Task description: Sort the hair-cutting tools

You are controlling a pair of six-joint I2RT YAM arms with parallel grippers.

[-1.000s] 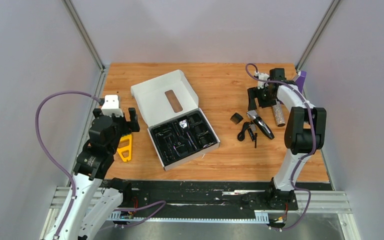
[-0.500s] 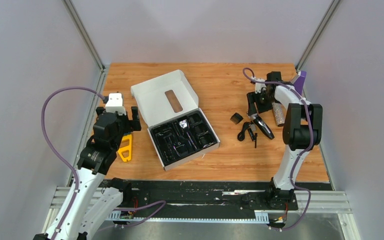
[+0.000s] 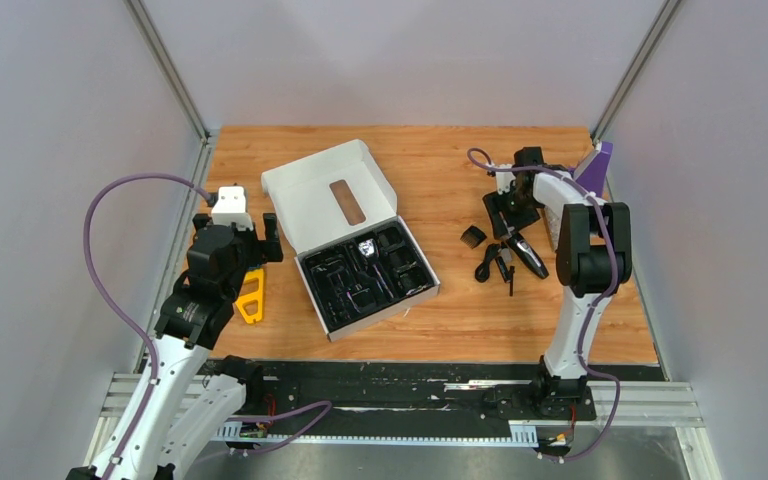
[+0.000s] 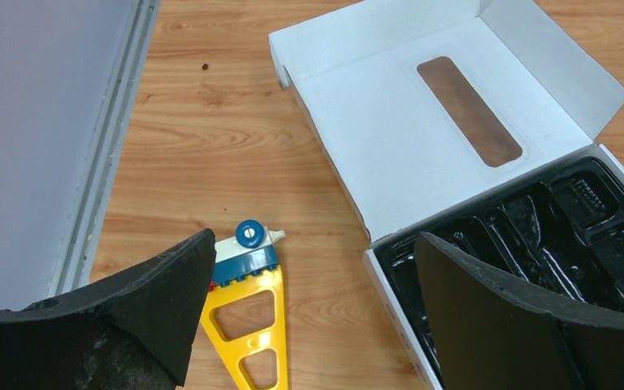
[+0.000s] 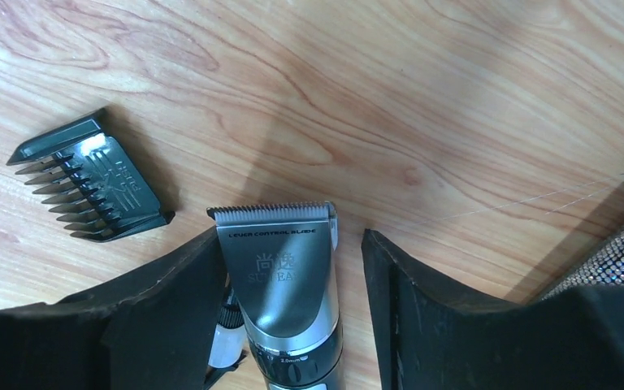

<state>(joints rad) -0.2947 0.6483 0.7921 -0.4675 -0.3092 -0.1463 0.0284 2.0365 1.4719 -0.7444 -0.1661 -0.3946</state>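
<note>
The right pincer (image 5: 291,244) swings in from the far right corner of the table (image 3: 440,160) and now straddles the black hand-sized clipper with the silver blade head (image 5: 280,276). Its jaws are narrower than a second ago but still apart. One finger lies against the clipper's side, and a strip of bare wood shows between the blade head and the other finger. Nothing is clamped, and the clipper lies flat on the wood where it lay before.

The stubby black comb guard (image 5: 89,183) sits just beyond and to one side of the pincer. The glittery silver cylinder (image 5: 617,260) is off to the other side, no longer under it. From above, the coiled black cord (image 3: 487,265) and the thin black stick (image 3: 510,280) lie on the near side of the pincer, unmoved.

Well apart, the white cardboard box (image 3: 310,195) with its black moulded tray (image 4: 487,236) waits open. The left pincer (image 4: 313,244) hangs spread wide and empty above the yellow triangular plastic piece (image 4: 252,280).

Sorting this tool looks about to begin: the grasp is lined up, and closing on the clipper seems the likely next step.
</note>
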